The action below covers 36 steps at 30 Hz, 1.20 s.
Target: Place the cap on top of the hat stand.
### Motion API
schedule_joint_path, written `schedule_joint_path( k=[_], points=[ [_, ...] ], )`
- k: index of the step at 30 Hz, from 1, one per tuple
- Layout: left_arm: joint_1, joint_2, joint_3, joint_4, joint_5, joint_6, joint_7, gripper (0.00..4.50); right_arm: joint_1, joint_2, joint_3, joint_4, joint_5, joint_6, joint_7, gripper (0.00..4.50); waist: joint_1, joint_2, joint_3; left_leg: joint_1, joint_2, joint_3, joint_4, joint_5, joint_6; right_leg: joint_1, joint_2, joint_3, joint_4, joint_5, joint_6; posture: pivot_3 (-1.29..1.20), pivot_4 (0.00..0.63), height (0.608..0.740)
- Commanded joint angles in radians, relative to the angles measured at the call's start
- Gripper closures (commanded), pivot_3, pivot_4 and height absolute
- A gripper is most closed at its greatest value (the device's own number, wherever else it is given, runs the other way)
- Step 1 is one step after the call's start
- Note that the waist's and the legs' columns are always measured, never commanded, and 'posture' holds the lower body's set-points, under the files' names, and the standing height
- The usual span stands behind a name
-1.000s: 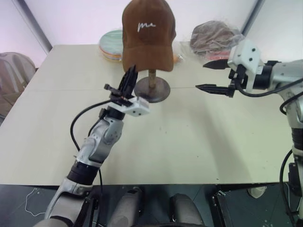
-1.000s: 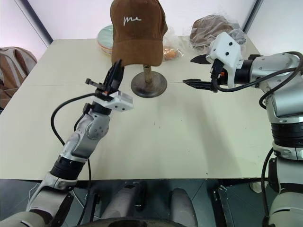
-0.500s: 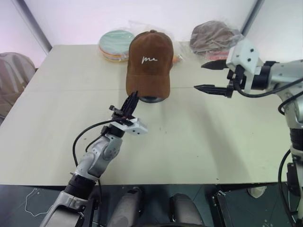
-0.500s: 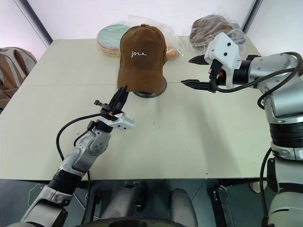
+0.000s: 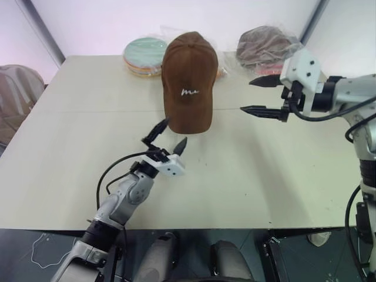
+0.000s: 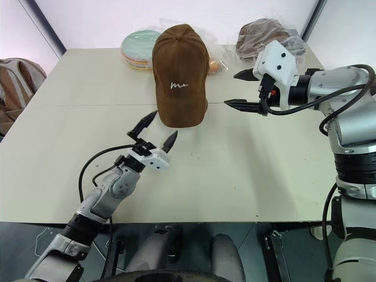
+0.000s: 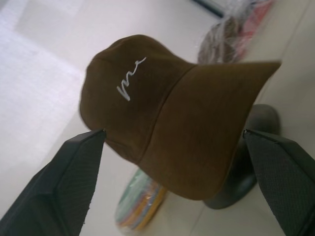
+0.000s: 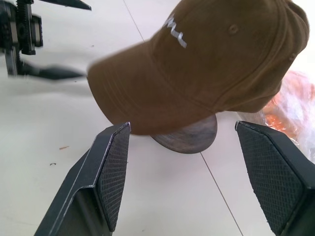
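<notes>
Left eye view, nearest first: the left gripper (image 5: 164, 133) sits low over the worktop (image 5: 247, 176), its two black fingers spread wide and holding nothing, just short of the brim. Beyond it the cap (image 5: 189, 88) rests on the hat stand (image 8: 189, 136), brim drooping toward the robot and hiding the post and dome. Off to the side the right gripper (image 5: 263, 95) hangs above the worktop, jaws parted and empty, near the cap but apart from it.

My guess is that the cap is light and soft in the crown, with a stiffer curved brim; its suede-like nap should give the pads good purchase. The brim edge looks the safest hold, since pinching the crown would just crumple it, and a hard tug could tip the slim stand.

Farther back lie a stack of pastel discs (image 5: 143, 54) and a plastic-wrapped hat (image 5: 267, 44). Both wrist views look under the brim and catch the stand's round base, which the head views mostly lose beneath the cap.
</notes>
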Motion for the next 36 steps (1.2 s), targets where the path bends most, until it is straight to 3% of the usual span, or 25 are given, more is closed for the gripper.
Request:
schedule_joint_path(
  k=[1,6,12,17,22,26,36],
  points=[
    [0.025,0.019,0.004,-0.062,-0.119,-0.015,-0.123,0.07,-0.012,-0.003,-0.029,-0.040,0.007,-0.005,-0.009,0.99,-0.001,0.000,0.000,0.000,0.000,0.000,0.000,0.000,0.000,0.000,0.000,0.000,0.000,0.000,0.000,0.00,0.150,0.740],
    [0.081,0.058,0.037,-0.173,-0.378,0.074,-0.370,0.07,-0.009,0.001,-0.028,-0.045,0.006,-0.005,-0.015,0.99,-0.003,0.000,0.000,0.000,0.000,0.000,-0.001,0.000,0.000,-0.001,0.000,0.000,0.000,0.000,0.000,0.00,0.150,0.740],
    [-0.018,0.098,0.233,-0.346,-0.750,0.437,-0.555,0.07,-0.007,0.006,-0.027,-0.047,0.008,-0.006,-0.020,0.99,-0.001,0.000,0.000,0.000,0.000,-0.001,0.000,0.000,0.000,0.000,0.000,-0.001,-0.001,0.000,0.000,0.00,0.150,0.740],
    [-0.118,0.259,0.397,-0.399,-1.057,0.772,-0.744,0.07,-0.003,0.008,-0.030,-0.047,0.009,-0.008,-0.021,0.99,-0.013,0.000,0.000,0.000,0.000,-0.001,0.000,0.000,0.000,0.001,0.000,-0.001,-0.002,0.000,0.000,0.00,0.150,0.740],
    [-0.241,0.471,0.555,-0.336,-1.259,0.977,-0.915,0.07,0.007,0.008,-0.035,-0.046,0.011,-0.012,-0.021,0.99,-0.029,-0.002,0.003,0.000,0.001,-0.002,-0.001,0.000,0.000,0.000,0.001,-0.001,-0.002,0.000,0.000,0.00,0.150,0.740],
    [-0.293,0.603,0.624,-0.270,-1.348,1.053,-1.046,0.07,0.019,0.007,-0.041,-0.047,0.013,-0.016,-0.022,0.99,-0.032,-0.002,0.003,0.000,0.001,-0.001,-0.002,0.000,0.000,0.000,0.001,0.000,-0.003,0.000,0.000,0.00,0.150,0.740],
    [-0.326,0.690,0.663,-0.190,-1.423,1.136,-1.168,0.07,0.047,-0.002,-0.059,-0.056,0.019,-0.022,-0.030,0.99,-0.028,-0.003,0.005,0.000,0.001,-0.001,-0.003,0.000,0.000,0.000,0.000,0.000,-0.003,0.000,0.000,0.00,0.150,0.740]
  ],
)
